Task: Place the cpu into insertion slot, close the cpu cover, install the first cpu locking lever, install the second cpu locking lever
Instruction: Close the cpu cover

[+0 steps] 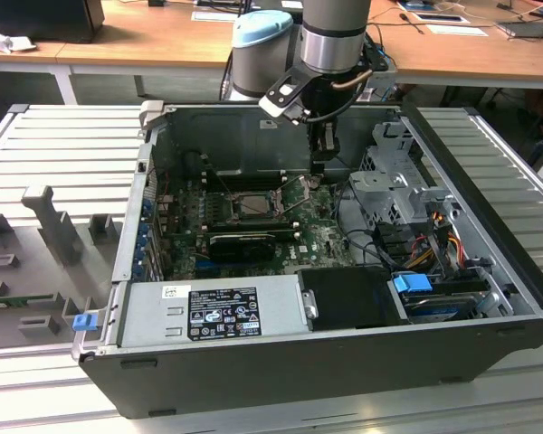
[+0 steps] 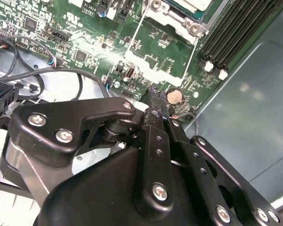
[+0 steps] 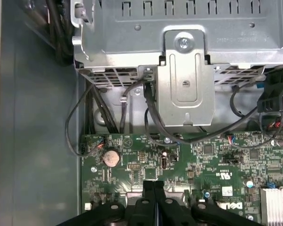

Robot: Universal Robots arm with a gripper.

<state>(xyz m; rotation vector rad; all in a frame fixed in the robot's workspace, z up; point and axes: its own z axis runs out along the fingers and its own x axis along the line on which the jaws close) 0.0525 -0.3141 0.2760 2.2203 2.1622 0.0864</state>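
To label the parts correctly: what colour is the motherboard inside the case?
The motherboard is green, clearest in the second wrist view.

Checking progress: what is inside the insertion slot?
The cpu lies in the slot, with its grey top showing. The pin field beneath it is covered and cannot be seen.

Exterior view: high, mid-distance, angled down into open dark-grey computer case (image 1: pixel 344 362) on ribbed grey bench (image 1: pixel 63 136).
First wrist view: close, along black pincer (image 3: pixel 153 186) onto green motherboard (image 3: pixel 198 165).
Second wrist view: close, over pincer linkage, same board.
Shared: round silver coin cell (image 3: pixel 111 157) (image 2: pixel 174 96), in both wrist views.
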